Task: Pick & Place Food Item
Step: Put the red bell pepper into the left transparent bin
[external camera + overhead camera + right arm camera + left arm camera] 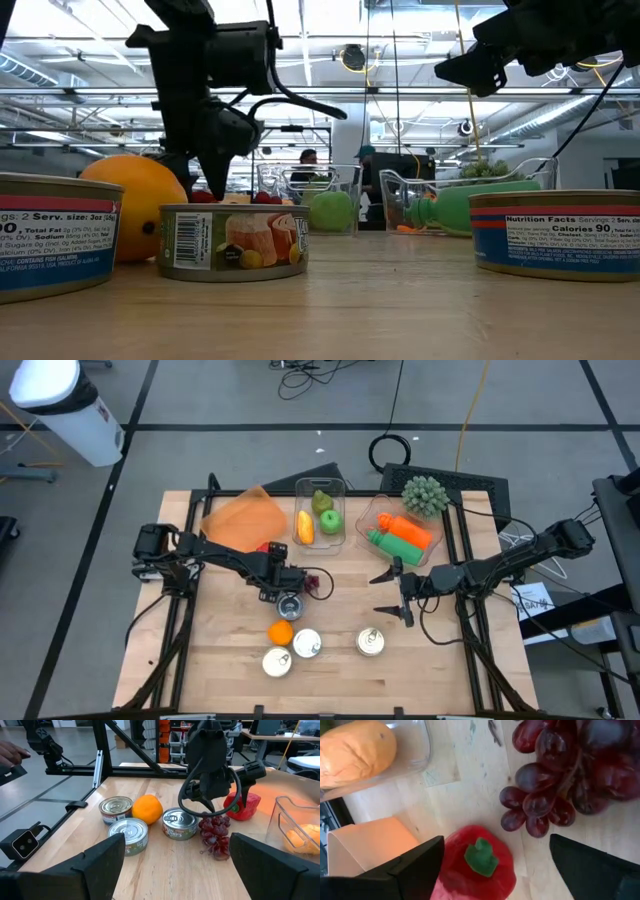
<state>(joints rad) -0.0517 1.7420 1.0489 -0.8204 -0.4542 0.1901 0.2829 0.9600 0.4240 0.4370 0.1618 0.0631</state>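
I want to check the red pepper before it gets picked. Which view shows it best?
The left wrist view: the red pepper shows large with its green stem up. The right wrist view shows it small behind the left arm, the high view only a red sliver, the low view hardly any.

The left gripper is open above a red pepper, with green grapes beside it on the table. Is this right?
Nearly. The left wrist view shows the left gripper open above the red pepper, but the grapes beside it are dark red, not green.
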